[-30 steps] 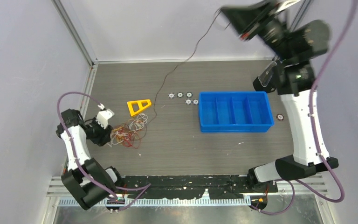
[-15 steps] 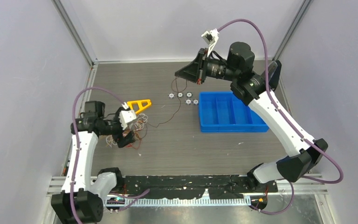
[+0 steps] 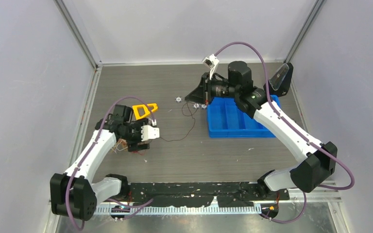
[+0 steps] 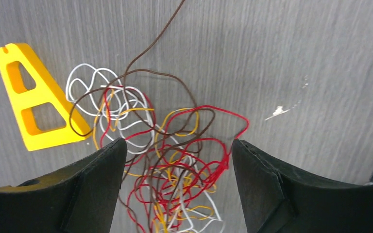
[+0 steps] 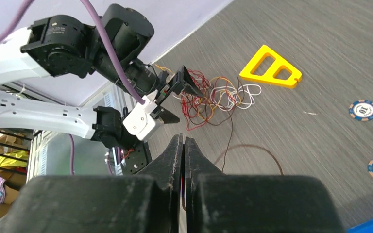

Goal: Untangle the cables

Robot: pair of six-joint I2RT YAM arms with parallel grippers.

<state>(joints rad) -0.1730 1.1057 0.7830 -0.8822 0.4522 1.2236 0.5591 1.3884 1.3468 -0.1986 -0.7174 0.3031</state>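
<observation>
I have closed in from both sides, the right coming down low.
My left gripper hangs with jaws spread wide astride the cables, a tangled clump just beside the yellow triangle; farther out, my right gripper pinches a brown cable trailing from it.

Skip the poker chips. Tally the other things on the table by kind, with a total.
Cable tangle: 1
Yellow triangular frame: 1
Blue compartment bin: 1
Black container: 1
Total: 4
</observation>
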